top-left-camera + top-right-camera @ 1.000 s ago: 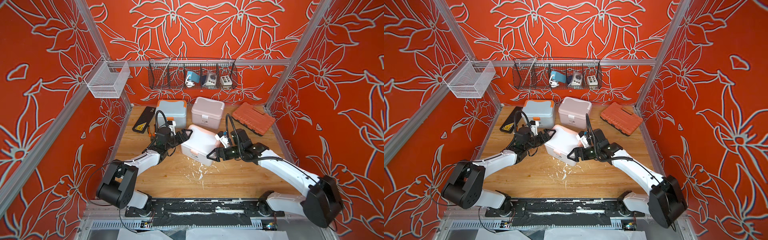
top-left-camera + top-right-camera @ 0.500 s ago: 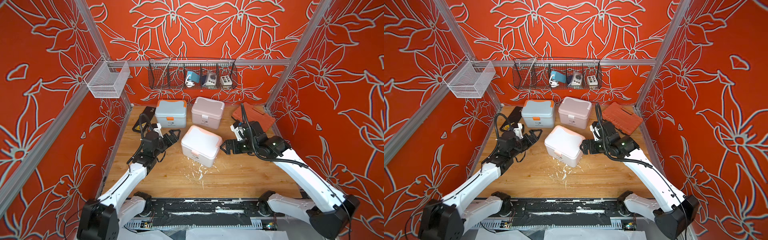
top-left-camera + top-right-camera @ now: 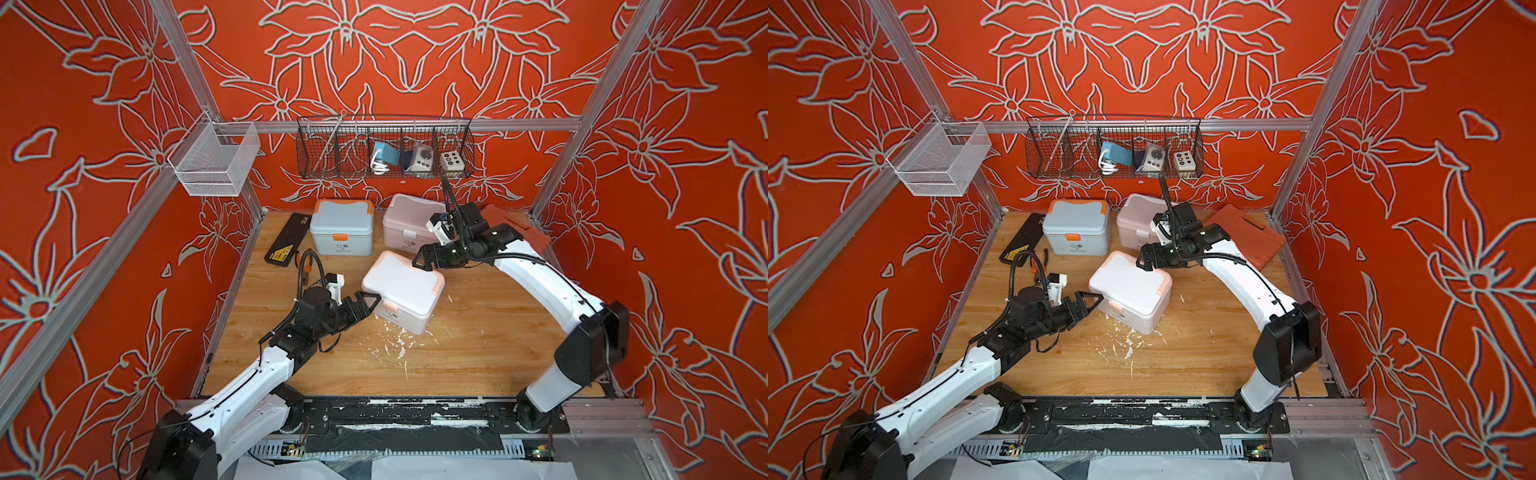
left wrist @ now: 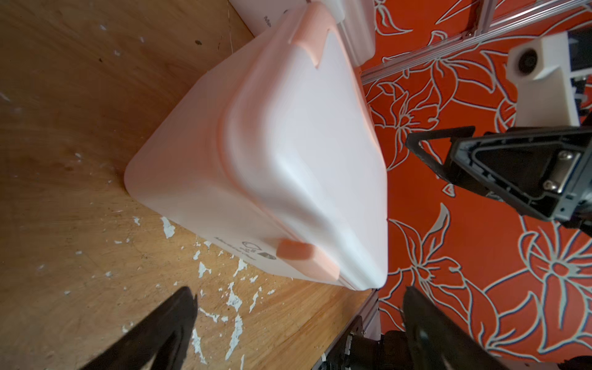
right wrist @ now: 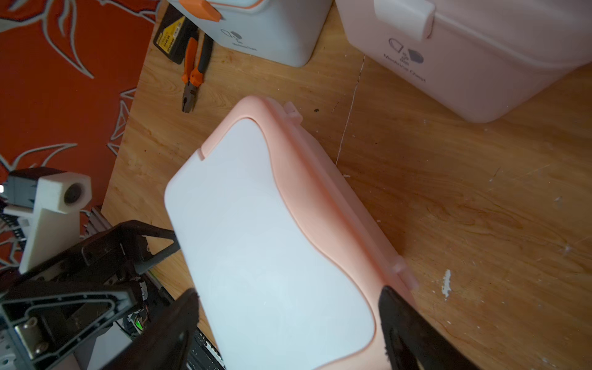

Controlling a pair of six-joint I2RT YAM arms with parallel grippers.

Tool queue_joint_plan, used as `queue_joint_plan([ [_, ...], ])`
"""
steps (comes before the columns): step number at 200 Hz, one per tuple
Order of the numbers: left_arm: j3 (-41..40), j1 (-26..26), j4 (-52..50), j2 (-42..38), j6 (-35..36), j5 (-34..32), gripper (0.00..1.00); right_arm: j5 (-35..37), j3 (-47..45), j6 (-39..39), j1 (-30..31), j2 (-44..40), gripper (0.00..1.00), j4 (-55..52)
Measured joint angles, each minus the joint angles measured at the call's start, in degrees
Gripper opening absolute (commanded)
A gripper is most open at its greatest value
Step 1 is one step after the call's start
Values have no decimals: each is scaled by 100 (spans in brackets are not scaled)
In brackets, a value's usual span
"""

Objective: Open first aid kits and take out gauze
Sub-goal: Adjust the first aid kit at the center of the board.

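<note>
The white first aid kit with peach trim (image 3: 401, 291) (image 3: 1129, 297) sits lid down in mid-table, its peach latch (image 4: 298, 253) fastened. My left gripper (image 3: 372, 305) (image 4: 298, 307) is open at the kit's front-left corner, holding nothing. My right gripper (image 3: 424, 266) (image 5: 290, 307) is open, its jaws straddling the lid's back-right corner. Whether they touch it I cannot tell. Behind stand the blue-grey kit with orange trim (image 3: 341, 226) and the pale pink kit (image 3: 405, 220), both with lids down. No gauze is in view.
Orange-handled pliers (image 5: 193, 73) and a flat black case (image 3: 286, 245) lie at the back left. A ribbed orange-red tool case (image 3: 1250, 237) lies at the back right behind my right arm. Two wire baskets (image 3: 384, 151) (image 3: 214, 160) hang on the walls. White flakes (image 3: 395, 345) litter the wood.
Both arms pulled away from the white kit, then came back. The left gripper is now at its front-left corner and the right over its back-right corner. The kit has barely moved.
</note>
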Motion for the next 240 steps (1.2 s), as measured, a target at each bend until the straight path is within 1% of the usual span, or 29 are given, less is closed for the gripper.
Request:
queue_joint_plan([
  [21,24,0,494,527,-26,245,95,-149,-31,-83,0,332,80,4],
  [41,129,0,898,1014,-26,496,94,-348,-328,-109,13,221,79,76],
  [57,234,0,1158,1338,-44,717,93,-452,-776,-101,52,-109,79,166],
  [78,341,-15,1484,1703,-76,984,93,-592,-1462,-26,90,-756,79,162],
  [92,402,-68,1670,1856,-81,1086,93,-649,-1882,52,114,-1244,81,175],
  [102,433,-122,1801,1932,-94,1145,93,-656,-2098,96,122,-1537,84,160],
  [117,448,-203,1987,1991,-114,1290,93,-575,-2258,149,127,-1880,90,48],
  [131,450,-240,2081,1989,-116,1366,94,-350,-2264,186,127,-2055,98,4],
  [156,365,-223,2159,1930,-111,1357,96,83,-2234,186,107,-2159,98,-109],
  [178,227,-48,2275,1878,-111,1403,97,323,-2039,190,42,-2087,98,-229],
  [209,107,201,2715,1880,-173,1504,97,439,-1703,188,11,-1985,91,-177],
  [223,4,258,3128,1943,-302,1574,96,413,-1523,175,11,-1862,84,-179],
  [240,-70,295,3659,2227,-505,1711,93,133,-1239,94,13,-1617,77,-195],
])
